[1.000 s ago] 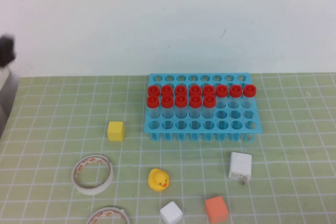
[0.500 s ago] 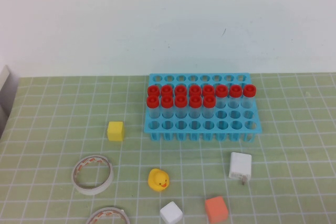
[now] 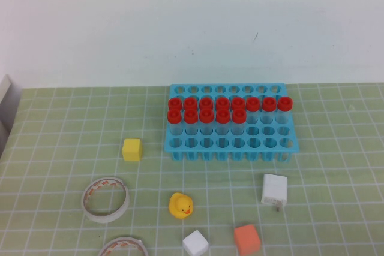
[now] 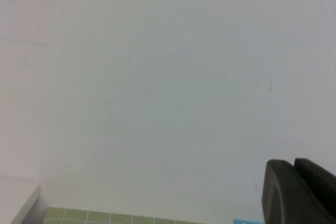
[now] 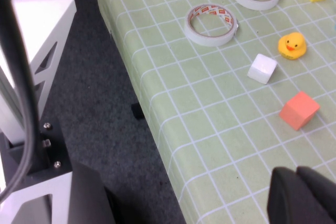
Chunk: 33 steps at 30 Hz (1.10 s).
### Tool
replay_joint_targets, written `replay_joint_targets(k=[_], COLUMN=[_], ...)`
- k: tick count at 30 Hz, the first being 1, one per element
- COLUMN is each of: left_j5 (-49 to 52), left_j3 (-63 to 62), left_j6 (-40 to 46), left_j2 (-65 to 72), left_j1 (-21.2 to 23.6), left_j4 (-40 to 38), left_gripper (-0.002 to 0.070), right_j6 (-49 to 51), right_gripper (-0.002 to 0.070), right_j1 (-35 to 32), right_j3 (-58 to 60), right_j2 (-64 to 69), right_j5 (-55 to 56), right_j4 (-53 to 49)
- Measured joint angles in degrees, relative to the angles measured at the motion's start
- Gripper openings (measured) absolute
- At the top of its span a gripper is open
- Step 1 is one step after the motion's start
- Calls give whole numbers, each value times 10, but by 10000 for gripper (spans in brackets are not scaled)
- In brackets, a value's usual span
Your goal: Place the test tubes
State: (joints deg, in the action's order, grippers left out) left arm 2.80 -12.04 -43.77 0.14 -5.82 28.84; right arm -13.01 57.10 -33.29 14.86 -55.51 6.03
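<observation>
On the high view I see the table [image 3: 60, 148] carrying the blue rack [image 3: 228, 143], with thirteen red-capped test tubes [image 3: 207, 115] standing in two of its rows. Only the wrist views show my tools. The left tool [image 4: 294, 171] is closed and faces the wall. The right tool [image 5: 296, 177] is closed over the table's edge, near the orange cube [image 5: 299, 109].

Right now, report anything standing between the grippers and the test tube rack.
Nothing tall. The left gripper, shut, points at the wall; the right gripper, shut, hangs off the near edge of the table. Only low items lie on the mat before the blue rack: duck, charger, white cube, orange cube.
</observation>
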Motion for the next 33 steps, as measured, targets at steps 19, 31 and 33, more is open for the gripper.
replay_joint_targets(k=[19,31,33], left_j5=[56,143,148], left_j3=[93,131,131], left_j6=[456,480,480], left_j2=[-8,-9,-9], left_j1=[0,0,0], left_j4=[-251,-269,-270], left_gripper=[0,0,0], right_j6=[0,0,0], right_gripper=[-1,-1,-1], right_j1=[0,0,0], right_j3=[0,0,0], right_j2=[0,0,0], right_j5=[0,0,0], right_j4=[0,0,0])
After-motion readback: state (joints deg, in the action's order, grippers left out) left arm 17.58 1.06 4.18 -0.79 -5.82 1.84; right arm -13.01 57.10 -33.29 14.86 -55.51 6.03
